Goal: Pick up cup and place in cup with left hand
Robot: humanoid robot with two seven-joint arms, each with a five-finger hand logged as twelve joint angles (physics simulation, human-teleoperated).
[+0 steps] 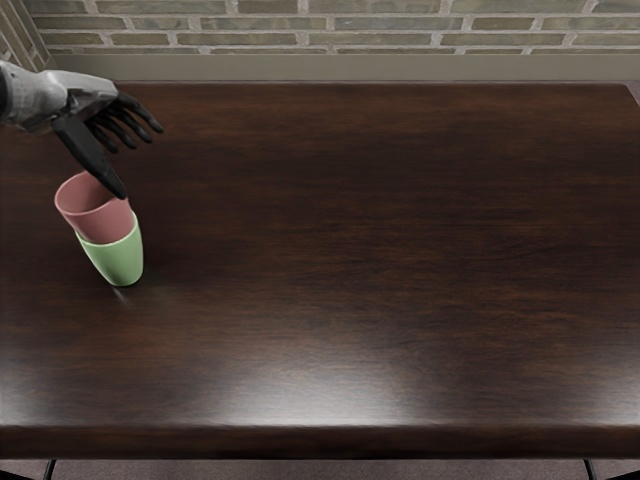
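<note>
Pink cup [100, 220] inside green cup [120, 262]; left hand [88, 108] spread wide, empty, thumb at pink rim, perhaps touching

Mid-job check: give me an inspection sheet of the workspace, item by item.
Surface: dark wood tabletop, glossy, with bright reflections toward the front
Job's things: pink cup nested in green cup
Clutter: nothing seen
Grippers: left hand open, thumb overlapping the pink cup's rim in view, contact unclear; right hand out of view
Cables: thin dark lines below the front edge, nature unclear
Surroundings: brick wall behind
</note>
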